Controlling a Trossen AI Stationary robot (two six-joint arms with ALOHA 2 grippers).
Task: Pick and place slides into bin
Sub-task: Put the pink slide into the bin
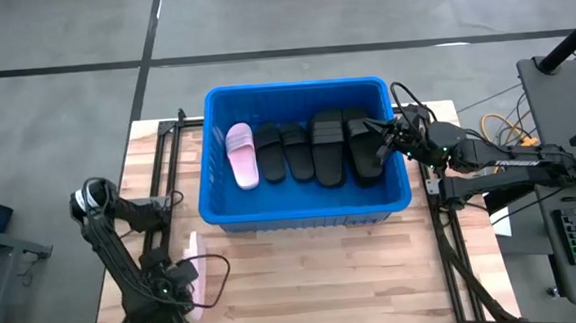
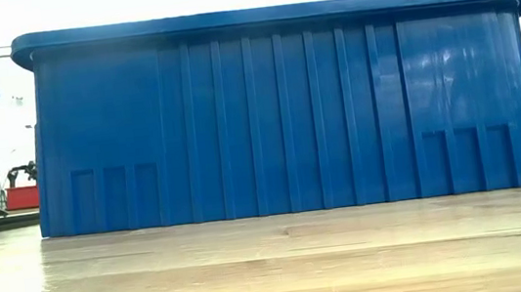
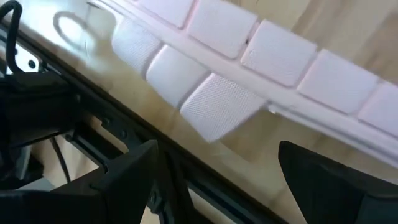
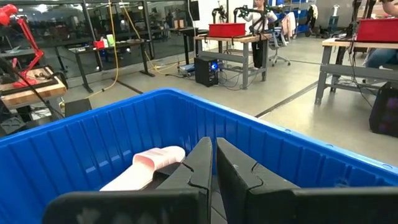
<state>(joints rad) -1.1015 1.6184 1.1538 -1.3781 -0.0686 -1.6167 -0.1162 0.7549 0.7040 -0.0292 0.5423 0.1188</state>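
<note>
Fingers of left gripper (image 1: pixel 188 285) spread wide beside pink slide (image 1: pixel 200 270), gripping nothing.

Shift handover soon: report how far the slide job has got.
Done: one pink and four black slides lie in the bin. In hand: the open left gripper is beside the pink slide on the table, not yet gripping. The shut right gripper hangs over the bin. Left: that one.
</note>
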